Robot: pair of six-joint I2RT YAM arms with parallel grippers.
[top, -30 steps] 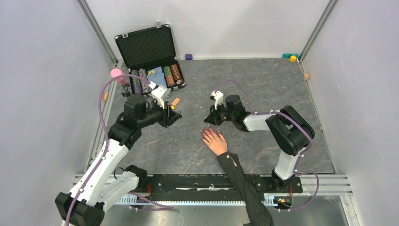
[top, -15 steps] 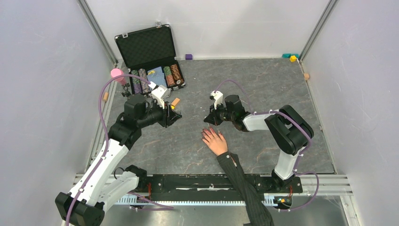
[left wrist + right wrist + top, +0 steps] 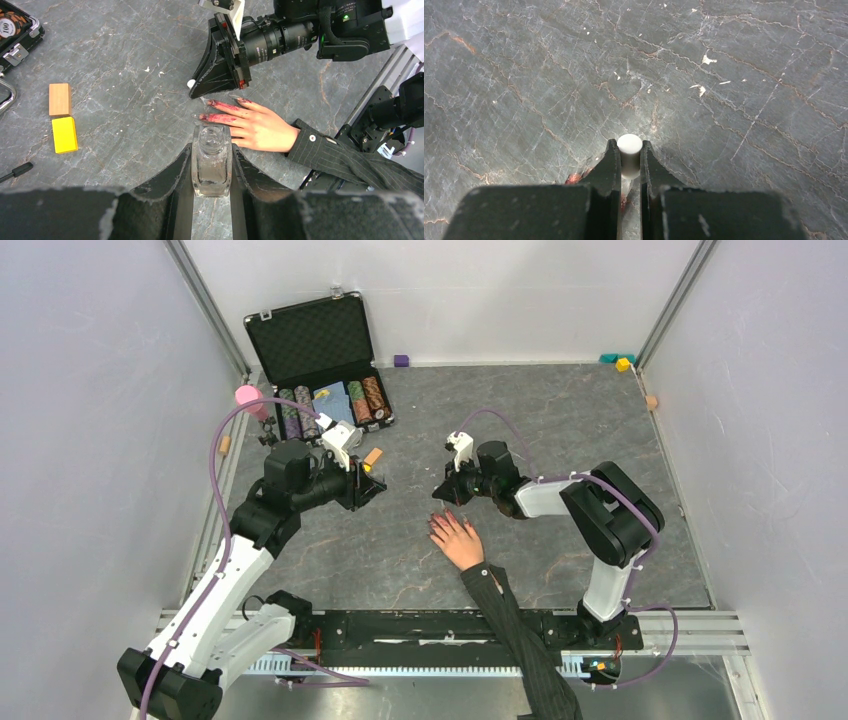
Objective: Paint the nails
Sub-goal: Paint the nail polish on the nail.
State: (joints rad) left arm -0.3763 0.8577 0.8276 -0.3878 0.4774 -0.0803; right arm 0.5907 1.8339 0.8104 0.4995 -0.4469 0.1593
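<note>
A pale hand in a dark pinstriped sleeve lies flat on the grey table, fingers pointing away from the arm bases. Its nails are reddish-pink, with polish smeared along the fingers. My right gripper hangs just over the fingertips, shut on a white cap. Reddish nails peek out beneath its fingers. Left of the hand, my left gripper is shut on a small clear glass bottle, uncapped and tipped well over, its neck toward the hand.
An open black case with poker chips sits at the back left, a pink object beside it. A wooden block and a yellow block lie near the left gripper. Small cubes rest in the far right corner.
The right arm has edged slightly to the left, its gripper still over the fingertips. The left arm and the hand have not moved.
</note>
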